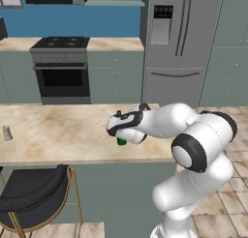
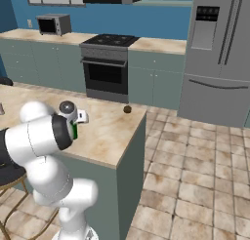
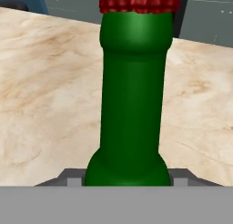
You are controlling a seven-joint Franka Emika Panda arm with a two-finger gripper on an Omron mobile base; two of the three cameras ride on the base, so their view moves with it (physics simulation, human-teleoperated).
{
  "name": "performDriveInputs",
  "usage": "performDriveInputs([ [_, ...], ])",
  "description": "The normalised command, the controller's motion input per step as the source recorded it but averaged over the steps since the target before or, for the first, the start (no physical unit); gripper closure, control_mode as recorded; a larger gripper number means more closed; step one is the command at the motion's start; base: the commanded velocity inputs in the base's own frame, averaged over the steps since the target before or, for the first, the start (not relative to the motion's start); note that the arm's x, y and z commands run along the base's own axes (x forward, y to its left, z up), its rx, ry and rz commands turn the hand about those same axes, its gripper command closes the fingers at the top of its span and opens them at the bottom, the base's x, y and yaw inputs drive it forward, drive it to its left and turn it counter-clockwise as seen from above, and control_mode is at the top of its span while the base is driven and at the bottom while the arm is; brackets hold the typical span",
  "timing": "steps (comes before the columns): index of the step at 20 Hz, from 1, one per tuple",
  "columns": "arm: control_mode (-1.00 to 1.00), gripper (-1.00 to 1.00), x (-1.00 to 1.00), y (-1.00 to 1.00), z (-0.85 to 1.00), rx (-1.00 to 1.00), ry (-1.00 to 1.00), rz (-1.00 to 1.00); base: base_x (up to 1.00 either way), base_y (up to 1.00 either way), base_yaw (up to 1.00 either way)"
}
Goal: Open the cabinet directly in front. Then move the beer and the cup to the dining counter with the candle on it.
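Risk first: beer (image 3: 132, 95) is standing tall and narrow between the fingers of the hand (image 1: 122, 135), so if it is let go while tilted or not yet down on the tabletop (image 1: 58, 130), it is likely tipping and rolling. Hand looks to be pinching the beer at its shoulder, below the neck; contact with the tabletop is hidden, cannot tell if it is resting or hanging just above.

Left to right: small grey shaker (image 1: 7, 133) is sitting near the left end, well apart. Stool (image 1: 34, 193) is tucked under the near edge. Beer is sitting toward the near right part of the tabletop, right end close by, so drifting rightward is risking the edge. A small brown thing (image 2: 127, 109) is lying by the far right corner. Open room is lying leftward and toward the far edge.
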Motion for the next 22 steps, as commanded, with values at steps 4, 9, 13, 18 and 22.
performDriveInputs([
  [4,-1.00,1.00,0.08,0.00,-0.07,-0.02,-0.06,0.00,0.00,0.00,0.00],
  [9,-1.00,1.00,0.05,0.00,-0.12,0.00,-0.07,0.00,0.00,0.00,0.00],
  [13,-1.00,1.00,0.00,0.00,-0.17,0.00,-0.04,0.00,0.00,0.00,0.00],
  [18,-1.00,1.00,0.00,0.00,-0.14,0.00,-0.02,0.00,0.00,0.00,0.00],
  [22,-1.00,1.00,0.00,0.00,-0.02,0.00,0.00,0.00,0.00,0.00,0.00],
])
